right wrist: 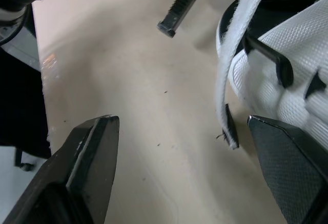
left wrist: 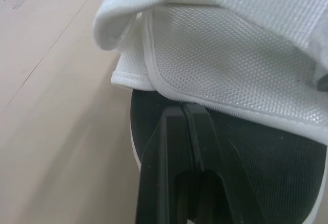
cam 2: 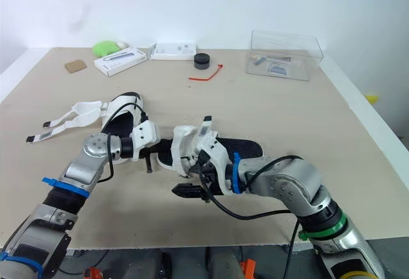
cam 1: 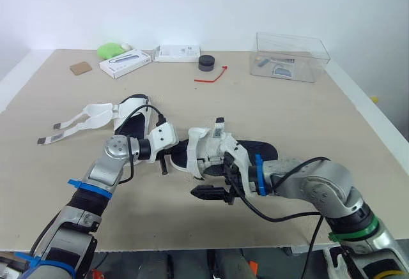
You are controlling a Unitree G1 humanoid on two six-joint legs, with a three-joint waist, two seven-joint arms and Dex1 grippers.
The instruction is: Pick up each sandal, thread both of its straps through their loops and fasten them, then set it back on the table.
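The right gripper (right wrist: pixel 182 124) is spread wide and nothing is grasped; a flat woven white strap (right wrist: pixel 225 80) hangs between its black fingers (right wrist: pixel 87 167). The left gripper (left wrist: pixel 183 112) is pressed shut, its tips set against the near sandal (cam 1: pixel 214 151), made of white mesh over a black footbed. Two sandals are counted on the table (cam 1: pixel 307 119); the far sandal (cam 1: pixel 128 118) is laid with two straps splayed.
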